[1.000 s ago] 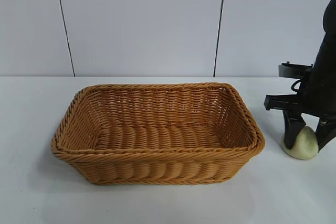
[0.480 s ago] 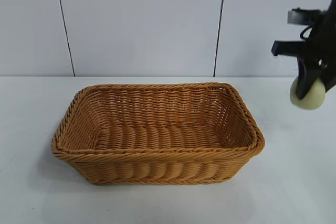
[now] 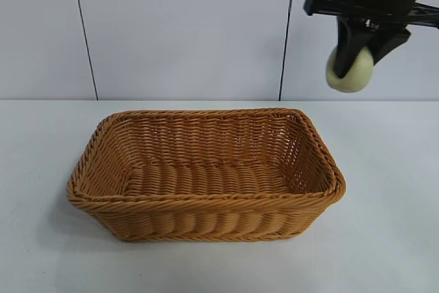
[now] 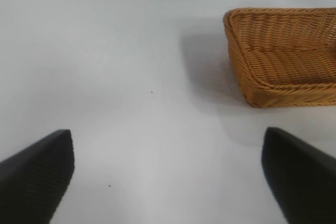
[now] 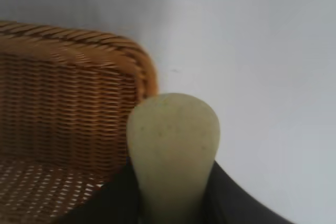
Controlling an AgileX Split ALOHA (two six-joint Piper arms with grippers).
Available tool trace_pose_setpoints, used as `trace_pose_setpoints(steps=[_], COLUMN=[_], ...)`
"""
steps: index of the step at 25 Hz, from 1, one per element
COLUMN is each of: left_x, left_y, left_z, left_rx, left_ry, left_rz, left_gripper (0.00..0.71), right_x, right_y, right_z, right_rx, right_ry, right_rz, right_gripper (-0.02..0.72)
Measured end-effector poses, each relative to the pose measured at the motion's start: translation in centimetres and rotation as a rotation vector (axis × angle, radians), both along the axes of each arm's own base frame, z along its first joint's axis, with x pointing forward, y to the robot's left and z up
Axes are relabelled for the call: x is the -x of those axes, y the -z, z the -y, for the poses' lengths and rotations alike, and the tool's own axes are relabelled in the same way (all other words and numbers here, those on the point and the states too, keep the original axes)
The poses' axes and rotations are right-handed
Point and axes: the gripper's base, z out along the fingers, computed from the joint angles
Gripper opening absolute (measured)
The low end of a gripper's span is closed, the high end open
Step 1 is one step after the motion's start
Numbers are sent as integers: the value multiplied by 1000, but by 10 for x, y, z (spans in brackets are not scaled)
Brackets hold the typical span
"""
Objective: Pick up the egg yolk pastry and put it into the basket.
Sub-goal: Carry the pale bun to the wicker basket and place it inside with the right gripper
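- The basket sits on the table, about centre, a wall behind it.
- The right claw hangs high above the table, beyond the basket's far right corner, gripping the egg yolk pastry.
- The left claw hovers over bare table, left of the basket, well apart.

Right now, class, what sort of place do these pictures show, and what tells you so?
Probably a robot test bench, not a kitchen: a bare white table against a plain panelled wall, with only a basket on it, and the right gripper holding an egg yolk pastry in the air.
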Motion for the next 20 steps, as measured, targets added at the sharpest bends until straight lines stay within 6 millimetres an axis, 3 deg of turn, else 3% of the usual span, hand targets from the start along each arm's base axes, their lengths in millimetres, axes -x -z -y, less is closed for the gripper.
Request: trace_pose_setpoints(steps=[7, 11, 20], left_x=[0, 0, 0], left_y=[0, 0, 0], left_z=[0, 0, 0], left_rx=[0, 0, 0], left_ry=[0, 0, 0], left_rz=[0, 0, 0], left_gripper=[695, 695, 695], right_x=[26, 33, 21], right_y=[0, 14, 90], right_z=[-70, -98, -132], right_rx=[-27, -32, -22], right_ry=[-140, -186, -199], right_rz=[26, 19, -44], right_gripper=[182, 182, 182])
